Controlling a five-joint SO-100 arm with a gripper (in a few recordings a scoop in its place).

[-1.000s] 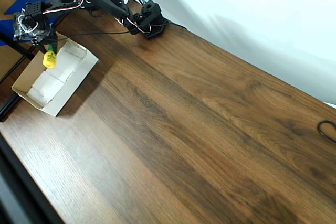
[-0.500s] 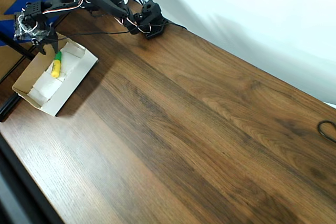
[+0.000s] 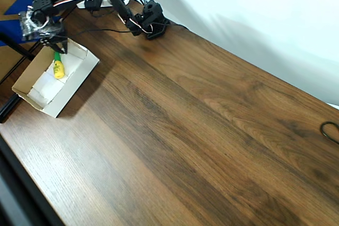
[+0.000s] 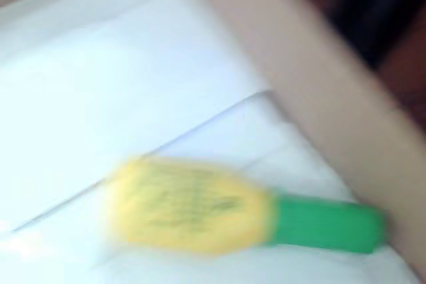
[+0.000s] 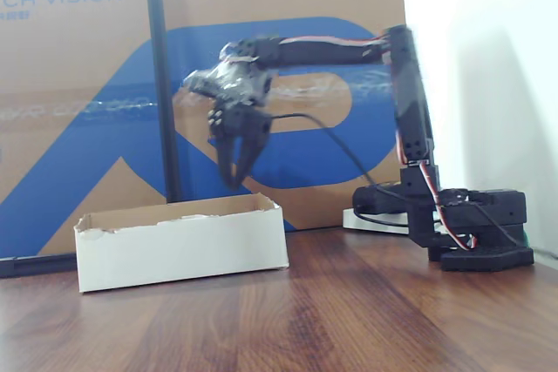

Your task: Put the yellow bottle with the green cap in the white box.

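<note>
Here, on the dark wood table (image 3: 201, 130), the claw (image 5: 235, 167) hangs shut over the white box (image 5: 183, 246).

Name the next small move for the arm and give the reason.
Probably lift the claw straight up and pull back toward the base. The yellow bottle already lies on its side inside the white box, and the claw hangs shut above the box with nothing between its fingers.

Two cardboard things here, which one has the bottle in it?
The white box, the open tray on the table; the yellow bottle lies inside. The brown blue-printed cardboard stands behind.
</note>
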